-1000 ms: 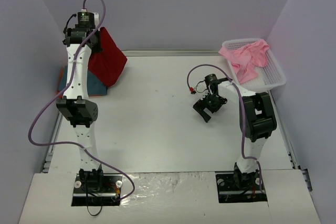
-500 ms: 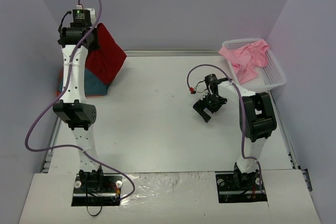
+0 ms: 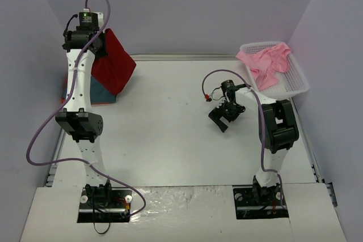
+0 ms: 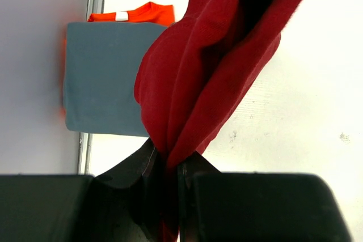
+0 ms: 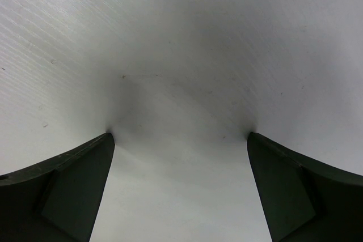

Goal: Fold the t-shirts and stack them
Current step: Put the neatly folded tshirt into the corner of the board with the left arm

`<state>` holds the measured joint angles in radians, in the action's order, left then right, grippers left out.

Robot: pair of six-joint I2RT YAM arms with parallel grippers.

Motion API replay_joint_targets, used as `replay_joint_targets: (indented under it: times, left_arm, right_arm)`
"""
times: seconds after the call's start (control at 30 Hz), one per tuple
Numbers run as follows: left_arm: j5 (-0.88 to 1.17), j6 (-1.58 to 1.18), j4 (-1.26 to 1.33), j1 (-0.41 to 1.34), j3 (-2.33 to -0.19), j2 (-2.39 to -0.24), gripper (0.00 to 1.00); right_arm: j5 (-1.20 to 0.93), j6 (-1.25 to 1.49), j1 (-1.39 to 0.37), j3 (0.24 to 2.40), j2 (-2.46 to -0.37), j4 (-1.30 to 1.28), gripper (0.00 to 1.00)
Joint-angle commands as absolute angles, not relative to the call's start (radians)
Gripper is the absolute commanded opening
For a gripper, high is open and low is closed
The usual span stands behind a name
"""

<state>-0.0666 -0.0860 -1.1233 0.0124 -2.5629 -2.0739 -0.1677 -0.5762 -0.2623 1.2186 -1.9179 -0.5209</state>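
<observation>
Clearly the left end effector [image 4: 167, 165] is clamped on a bunched edge of the red shirt [image 4: 215, 66], which hangs loose below it, over the teal shirt [image 4: 102, 77] lying on the orange one [image 4: 142, 12]. Lowered like this, I judge the red cloth could land crumpled or off the stack's edge, or drag the teal layer askew. Further right, the right end effector [image 3: 226, 116] rests with fingers spread wide, empty, above bare table [image 5: 181, 55]; the pink shirt [image 3: 264, 60] sits beyond it in the basket [image 3: 298, 83], unfolded.

Matt dark red cloth t-shirt [image 4: 210, 66]; white plastic lattice basket [image 3: 295, 80]; smooth matt table [image 3: 170, 128].
</observation>
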Motion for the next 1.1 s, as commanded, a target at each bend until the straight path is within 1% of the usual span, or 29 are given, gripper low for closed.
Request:
replay_joint_targets:
  times: [0.0,0.4,0.53,0.57,0.63,1.07]
  left_arm:
    - [-0.072,-0.094,-1.086,0.006,-2.566,-1.985,0.02]
    - [-0.117,-0.074,-1.029,0.005,-2.493,-1.983,0.02]
    - [-0.126,-0.061,-0.993,0.006,-2.432,-1.982,0.02]
    - [-0.127,-0.060,-0.985,-0.026,-2.421,-1.982,0.02]
    - [-0.135,-0.048,-0.962,-0.031,-2.407,-1.985,0.02]
    - [-0.160,-0.003,-0.914,-0.057,-2.447,-2.049,0.02]
  right_arm:
    - [-0.038,-0.606,-0.259,1.121,-2.059,-0.534,1.00]
    - [-0.034,-0.606,-0.259,1.120,-2.075,-0.532,1.00]
    - [-0.032,-0.607,-0.255,1.117,-2.082,-0.532,1.00]
    - [-0.034,-0.607,-0.255,1.115,-2.083,-0.532,1.00]
    - [-0.034,-0.607,-0.253,1.115,-2.086,-0.532,1.00]
    - [-0.023,-0.606,-0.249,1.114,-2.126,-0.534,1.00]
